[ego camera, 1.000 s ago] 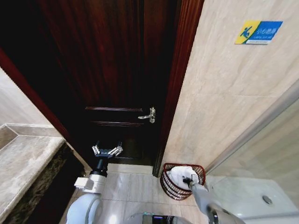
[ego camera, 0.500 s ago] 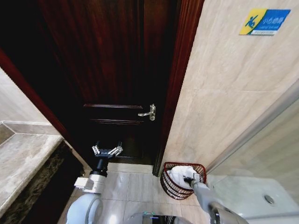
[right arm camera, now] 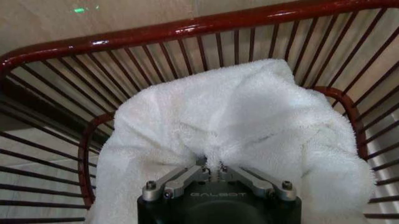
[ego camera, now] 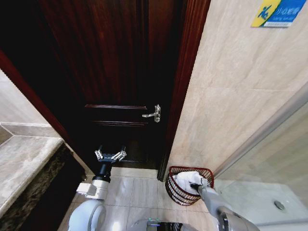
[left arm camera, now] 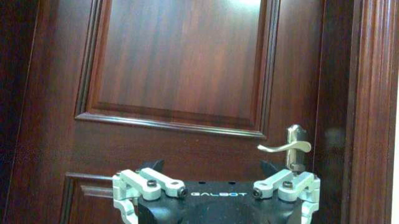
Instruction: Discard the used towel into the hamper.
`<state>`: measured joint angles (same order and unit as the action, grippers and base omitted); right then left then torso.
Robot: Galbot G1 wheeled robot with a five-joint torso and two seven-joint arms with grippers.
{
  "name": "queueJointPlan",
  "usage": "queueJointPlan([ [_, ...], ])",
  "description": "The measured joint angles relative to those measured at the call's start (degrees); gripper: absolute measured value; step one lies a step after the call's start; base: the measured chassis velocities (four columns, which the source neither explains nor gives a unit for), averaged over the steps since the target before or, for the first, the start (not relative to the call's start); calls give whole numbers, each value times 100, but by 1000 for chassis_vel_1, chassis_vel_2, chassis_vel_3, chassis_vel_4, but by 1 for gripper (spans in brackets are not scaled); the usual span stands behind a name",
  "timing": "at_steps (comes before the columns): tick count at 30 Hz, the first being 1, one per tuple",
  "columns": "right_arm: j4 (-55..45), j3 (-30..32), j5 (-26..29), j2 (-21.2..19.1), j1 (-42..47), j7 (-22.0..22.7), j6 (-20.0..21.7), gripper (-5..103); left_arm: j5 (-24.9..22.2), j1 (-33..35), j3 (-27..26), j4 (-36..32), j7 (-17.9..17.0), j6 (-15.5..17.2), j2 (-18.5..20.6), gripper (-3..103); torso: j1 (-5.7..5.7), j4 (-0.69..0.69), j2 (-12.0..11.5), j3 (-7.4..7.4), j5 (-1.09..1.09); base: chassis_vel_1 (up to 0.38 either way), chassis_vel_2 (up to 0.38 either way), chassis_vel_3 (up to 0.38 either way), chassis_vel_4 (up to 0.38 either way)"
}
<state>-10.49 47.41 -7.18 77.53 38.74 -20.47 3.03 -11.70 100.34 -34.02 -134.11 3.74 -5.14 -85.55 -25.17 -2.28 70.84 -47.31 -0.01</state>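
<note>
The hamper (ego camera: 175, 188) is a dark red wire basket on the floor by the tiled wall, right of the door. The white towel (ego camera: 186, 179) is bunched inside it. My right gripper (ego camera: 198, 185) reaches down into the basket. In the right wrist view its fingers (right arm camera: 187, 176) are pinched together on a fold of the towel (right arm camera: 237, 121), inside the hamper's rim (right arm camera: 156, 35). My left gripper (ego camera: 110, 155) is held up in front of the door, open and holding nothing. In the left wrist view the left gripper (left arm camera: 212, 168) faces the door panel.
A dark wooden door (ego camera: 120, 72) with a silver lever handle (ego camera: 154, 114) stands shut straight ahead. A stone counter (ego camera: 24, 163) runs along the left. A shower tray with a drain (ego camera: 279, 204) lies at the right, past the hamper. Tiled floor (ego camera: 134, 192) lies between.
The whole head picture has shifted a little, so the camera moved. My right gripper stays in the hamper, shut on the towel. The left arm has not moved.
</note>
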Motion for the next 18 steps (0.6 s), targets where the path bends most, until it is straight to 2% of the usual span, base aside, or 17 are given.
queueJointPlan([
  [6, -201, -30, 60, -20, 77, 0, -50, 2, 0, 0, 0, 0, 0, 0, 0, 100, 82, -2, -180, 96, 1, 0, 0, 0, 0],
  [8, -623, -144, 52, 4, 324, -28, -234, 11, 0, 0, 0, 0, 0, 0, 0, 100, 101, -2, -219, 116, 1, 0, 0, 0, 0],
  [9, -623, -144, 52, 4, 324, -28, -234, 11, 0, 0, 0, 0, 0, 0, 0, 100, 101, -2, -219, 116, 1, 0, 0, 0, 0],
  [10, -883, -257, 76, 25, 500, -53, -350, 17, 0, 0, 0, 0, 0, 0, 0, 100, 104, -1, -225, 118, 2, 0, 0, 0, 0],
  [11, -1196, -414, 302, 37, 699, -68, -432, 22, 0, 0, 0, 0, 0, 0, 0, 100, 106, 1, -229, 120, 4, 0, 0, 0, 0],
  [12, -1196, -414, 302, 37, 699, -68, -432, 22, 0, 0, 0, 0, 0, 0, 0, 100, 106, 1, -229, 120, 4, 0, 0, 0, 0],
  [15, -2024, -821, 1137, -81, 1222, -180, -479, 39, 0, 0, -1, 0, 0, 0, 0, 100, 106, -3, -229, 119, 6, 0, 0, 0, 0],
  [16, -2024, -821, 1137, -81, 1222, -180, -479, 39, 0, 0, -1, 0, 0, 0, 0, 100, 106, -3, -229, 119, 6, 0, 0, 0, 0],
  [18, -3114, -1205, 1752, -367, 1822, -227, -404, 49, 0, 0, 0, 0, 0, 0, 1, 100, 103, 0, -219, 115, -3, 0, 0, 0, 0],
])
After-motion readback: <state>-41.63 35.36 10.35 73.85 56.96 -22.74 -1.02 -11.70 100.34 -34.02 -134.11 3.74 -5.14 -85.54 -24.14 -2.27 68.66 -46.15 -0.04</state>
